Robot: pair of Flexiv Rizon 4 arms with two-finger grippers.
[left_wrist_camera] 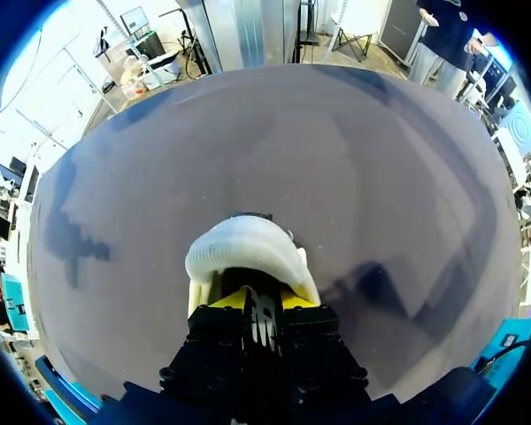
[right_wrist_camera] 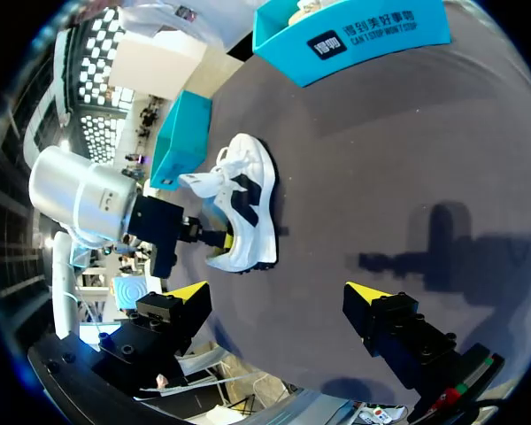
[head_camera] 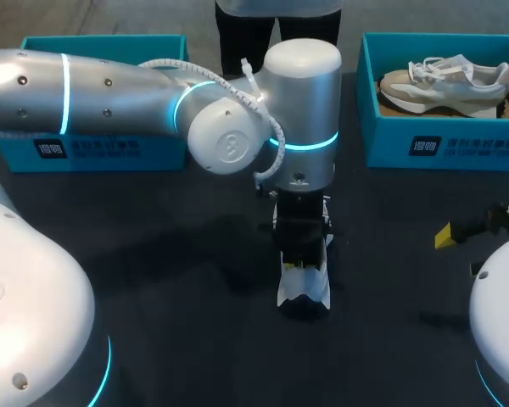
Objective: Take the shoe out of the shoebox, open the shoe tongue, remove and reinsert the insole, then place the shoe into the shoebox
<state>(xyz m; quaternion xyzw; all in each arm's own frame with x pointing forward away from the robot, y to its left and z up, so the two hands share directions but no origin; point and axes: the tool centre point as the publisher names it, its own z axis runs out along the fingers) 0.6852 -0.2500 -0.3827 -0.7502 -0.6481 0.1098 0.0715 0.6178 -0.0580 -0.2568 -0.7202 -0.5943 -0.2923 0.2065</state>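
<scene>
- Left end effector is seen closed, its yellow tips drawn close together on one end of the white-and-black shoe; a thin grey part of the shoe is pinched between the fingers.
- From the head view, the left arm is seen reaching in to the middle of the worktop, with its end effector pointed straight down onto the shoe.
- The shoe is placed on the dark worktop, near its middle and outside both boxes; its lower part is seen resting on the surface in the right wrist view, with the laces at the end away from the grip.
- Which end of the shoe is gripped, heel or toe, cannot be told.
- Right end effector is spread wide open, and nothing is held between its fingers; it is positioned above the worktop, well apart from the shoe, towards the right edge.
- The right shoebox, teal, is set at the far right of the worktop; a beige shoe is laid inside it on its side.
- The left shoebox, also teal, is set at the far left, partly covered by the left arm.
</scene>
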